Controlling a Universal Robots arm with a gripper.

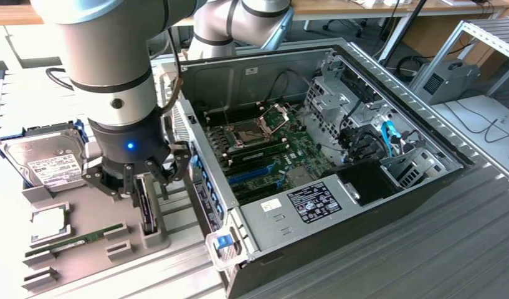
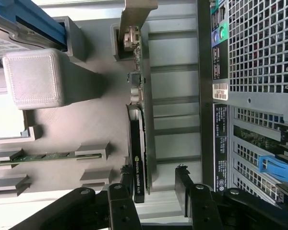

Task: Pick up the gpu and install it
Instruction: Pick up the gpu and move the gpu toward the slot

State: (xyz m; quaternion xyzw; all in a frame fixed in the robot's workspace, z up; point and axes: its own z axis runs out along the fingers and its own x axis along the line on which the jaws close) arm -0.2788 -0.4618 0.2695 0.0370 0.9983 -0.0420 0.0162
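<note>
The gpu (image 1: 149, 212) is a thin black card standing on edge in a slot of the grey holder tray (image 1: 96, 255), just outside the open computer case (image 1: 321, 168). My gripper (image 1: 142, 179) hangs directly over the card's upper end, open, with its black fingers on either side of it. In the wrist view the gpu (image 2: 137, 158) runs away from me with its metal bracket at the far end. It sits between my fingertips (image 2: 119, 194), nearer one of them, and the gripper (image 2: 151, 191) has not closed on it.
On the tray lie a silver hard drive (image 1: 50, 163), a square chip (image 1: 49, 224) and a green memory stick (image 1: 75, 240). The case's motherboard (image 1: 263, 156) lies exposed, with blue slots. The case's rear grille (image 2: 259, 52) stands close beside the gpu. Ribbed metal table (image 1: 437, 249) surrounds the case.
</note>
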